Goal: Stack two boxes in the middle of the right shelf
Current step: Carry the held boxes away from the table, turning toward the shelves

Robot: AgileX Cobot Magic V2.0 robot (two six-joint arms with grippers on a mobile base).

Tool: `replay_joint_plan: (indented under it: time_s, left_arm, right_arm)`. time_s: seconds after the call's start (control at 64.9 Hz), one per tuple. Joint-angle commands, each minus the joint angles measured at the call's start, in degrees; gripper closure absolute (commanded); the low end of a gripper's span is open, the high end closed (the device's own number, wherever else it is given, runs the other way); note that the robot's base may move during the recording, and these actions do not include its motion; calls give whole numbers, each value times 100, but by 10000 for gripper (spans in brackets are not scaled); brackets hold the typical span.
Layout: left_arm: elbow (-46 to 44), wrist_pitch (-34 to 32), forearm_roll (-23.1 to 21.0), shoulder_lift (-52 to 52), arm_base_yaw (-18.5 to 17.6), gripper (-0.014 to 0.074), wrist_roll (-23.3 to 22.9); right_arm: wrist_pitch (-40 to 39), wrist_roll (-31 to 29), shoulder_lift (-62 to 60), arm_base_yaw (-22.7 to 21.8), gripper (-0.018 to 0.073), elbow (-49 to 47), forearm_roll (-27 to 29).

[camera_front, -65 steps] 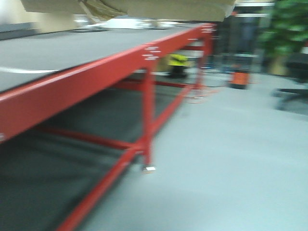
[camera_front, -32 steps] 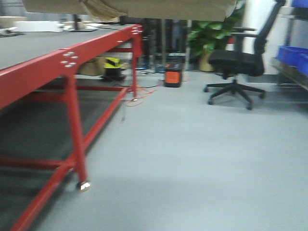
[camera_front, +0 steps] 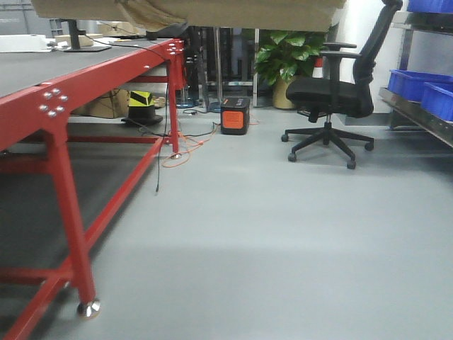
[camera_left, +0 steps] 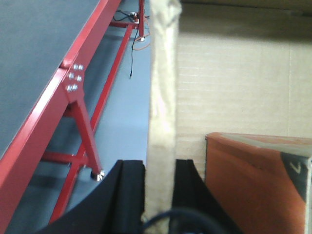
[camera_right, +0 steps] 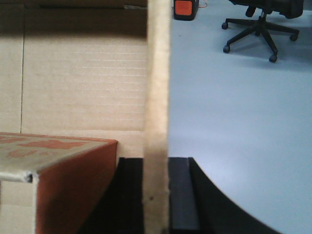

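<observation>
A large brown cardboard box [camera_left: 234,87] hangs between my two grippers. Its underside fills the top edge of the front view [camera_front: 233,10]. My left gripper [camera_left: 160,165] is shut on the box's left wall, one black finger on each side of it. The right gripper [camera_right: 156,163] is shut the same way on the right wall [camera_right: 157,73]. Inside the large box lies a smaller orange-brown box [camera_left: 253,180], with faint print on its top [camera_right: 39,146]. The steel shelf [camera_front: 417,117] shows at the right edge of the front view, some way off.
A red-framed table [camera_front: 42,106] with a dark grey top runs along the left. A black office chair [camera_front: 333,92] stands ahead on the right, before the shelf's blue bins [camera_front: 417,81]. An orange unit [camera_front: 234,117], cables [camera_front: 180,152] and a plant [camera_front: 287,57] lie ahead.
The front view has swung to the right: the red table slid leftward, and the chair, blue bins and shelf came into view. The box stays held at the top.
</observation>
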Motion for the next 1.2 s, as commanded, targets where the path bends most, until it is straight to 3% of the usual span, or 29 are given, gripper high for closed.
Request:
replay_joint_plan:
  time_s: [0.0,1.186]
  left_arm:
    - [-34,-156,272,-83,30,707,-11]
    - [-34,-157,387,-83,30,707,-11]
  right_arm:
    - [-180,-10,-65,-34,721,-75,-232]
    - [-428,-10,-56,-34,721,-75,-232]
